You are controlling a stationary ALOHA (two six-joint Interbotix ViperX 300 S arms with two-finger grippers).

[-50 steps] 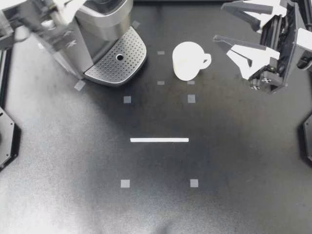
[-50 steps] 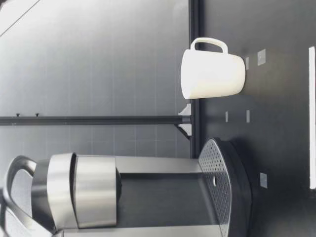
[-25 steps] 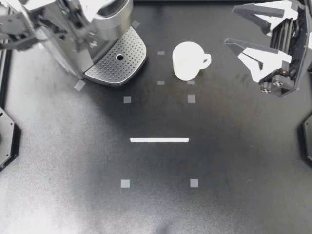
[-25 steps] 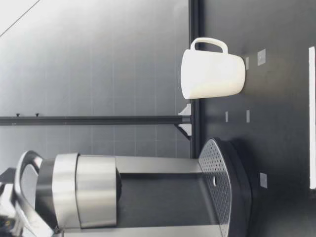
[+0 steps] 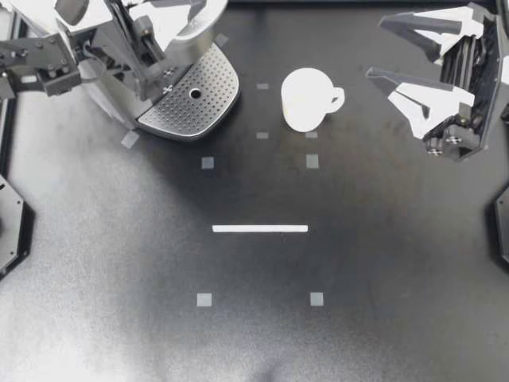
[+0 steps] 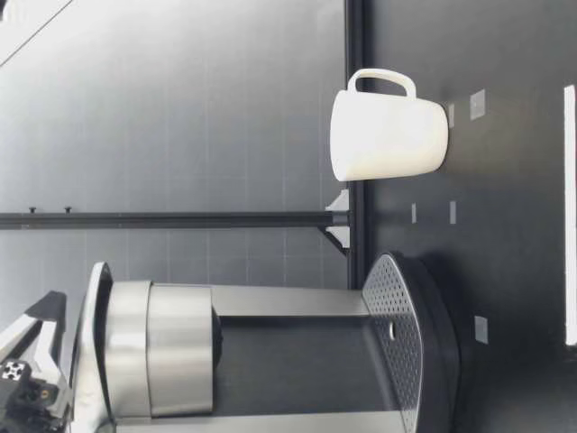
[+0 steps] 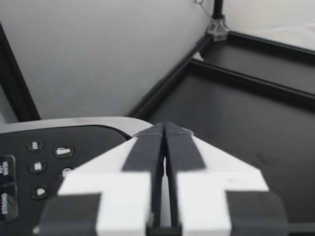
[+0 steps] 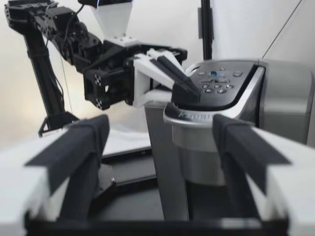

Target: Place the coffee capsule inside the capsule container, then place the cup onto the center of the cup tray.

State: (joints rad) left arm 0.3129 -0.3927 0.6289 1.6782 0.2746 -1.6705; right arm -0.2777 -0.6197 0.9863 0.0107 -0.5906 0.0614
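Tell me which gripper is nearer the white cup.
Right. My right gripper hangs open off the cup's handle side, not touching it; my left gripper is shut over the coffee machine, farther off.

Top camera: we look straight down on the matte black table (image 5: 254, 334). Low camera: table height, close on the silver-and-black coffee machine (image 6: 180, 352), which our two wrist cameras also catch.
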